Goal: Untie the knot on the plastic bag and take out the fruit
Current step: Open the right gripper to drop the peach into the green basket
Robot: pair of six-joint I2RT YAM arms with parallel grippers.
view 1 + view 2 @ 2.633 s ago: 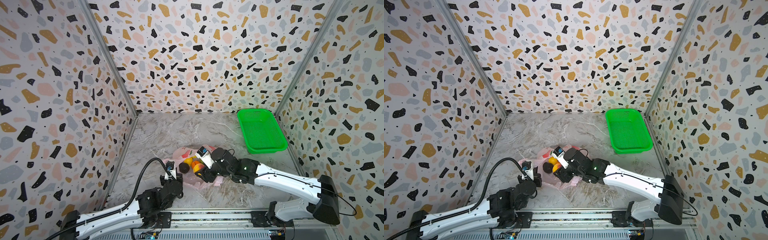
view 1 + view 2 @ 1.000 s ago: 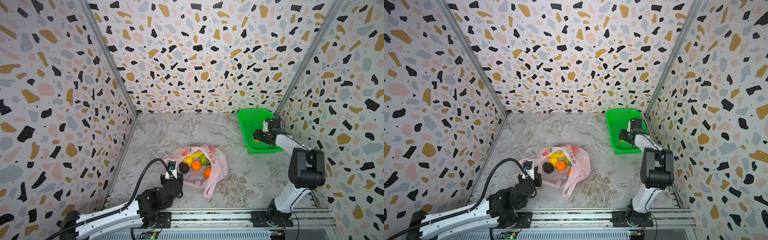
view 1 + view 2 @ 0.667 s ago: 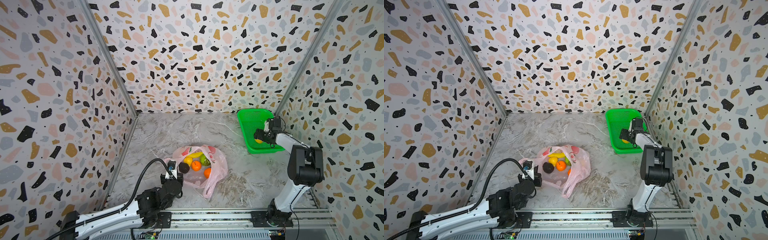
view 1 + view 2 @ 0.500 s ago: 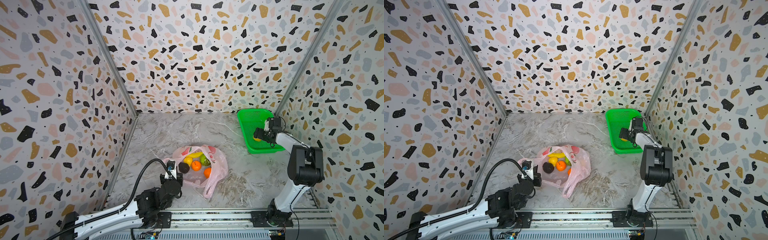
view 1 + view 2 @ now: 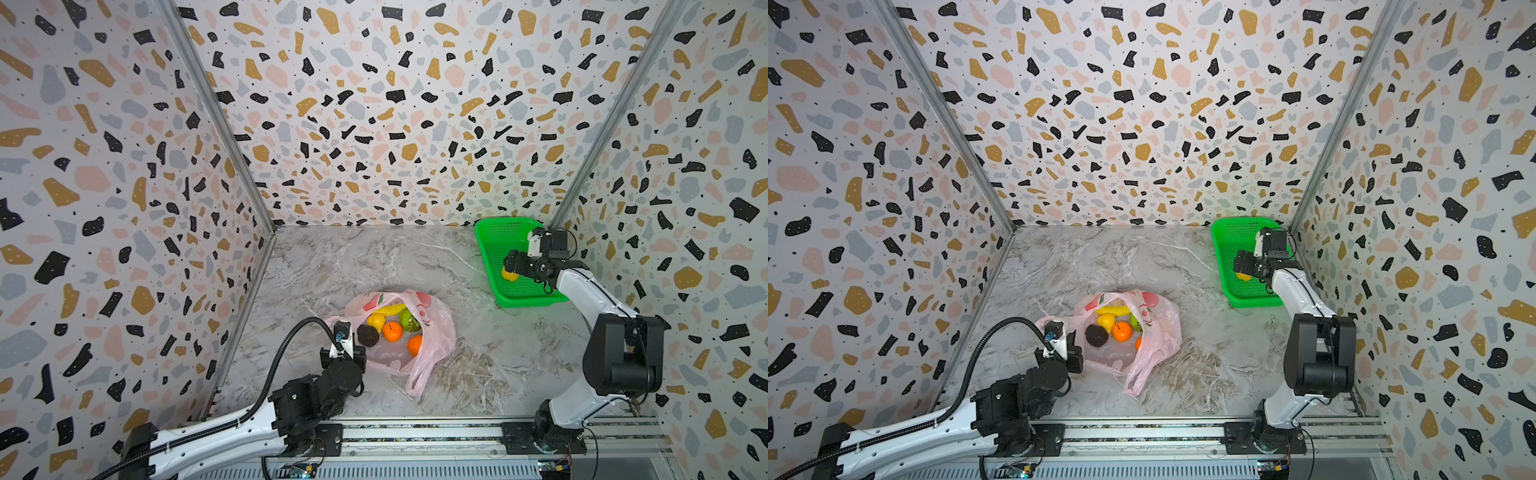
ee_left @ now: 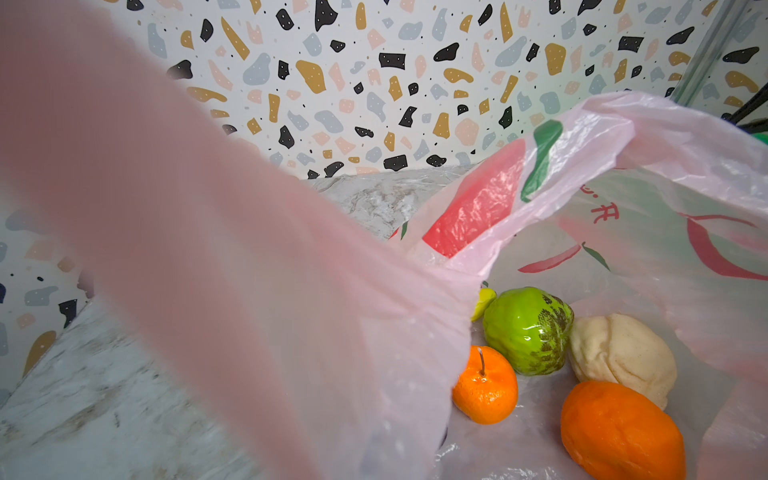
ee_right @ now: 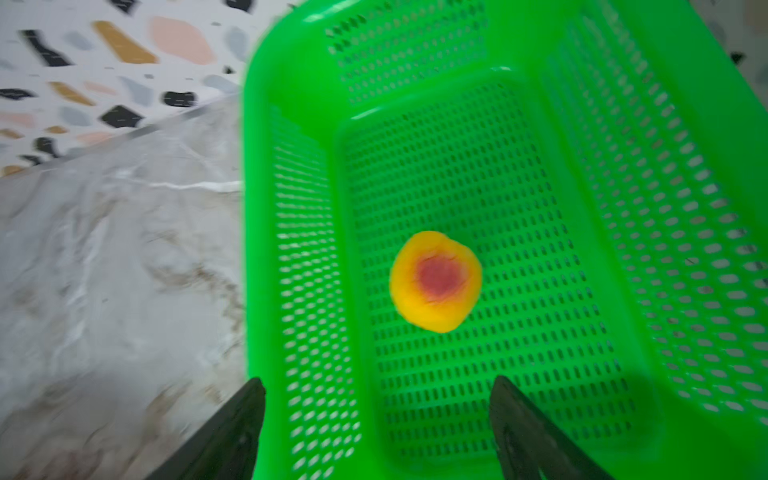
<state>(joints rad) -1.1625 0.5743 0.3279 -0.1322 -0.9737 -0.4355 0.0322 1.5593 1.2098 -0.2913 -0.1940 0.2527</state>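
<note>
Holding the plastic bag (image 5: 432, 328) by its pink rim beside the avocado (image 5: 368, 335), left gripper (image 5: 337, 326) is clamped tight, apparently so the mouth gapes for picking. No knot visible; it looks undone. Right gripper (image 7: 378, 380) hangs with jaws spread over the green basket (image 7: 685, 124). The peach (image 7: 436, 280) lies loose on the mesh, ungripped. Other fruit sits inside the bag: banana (image 5: 388, 309), tangerine (image 5: 392, 331), green fruit (image 6: 525, 330), cream ball (image 6: 619, 357). Pink plastic blocks much of the left wrist view. The slack loose handle (image 5: 415, 382) could snag a reach.
</note>
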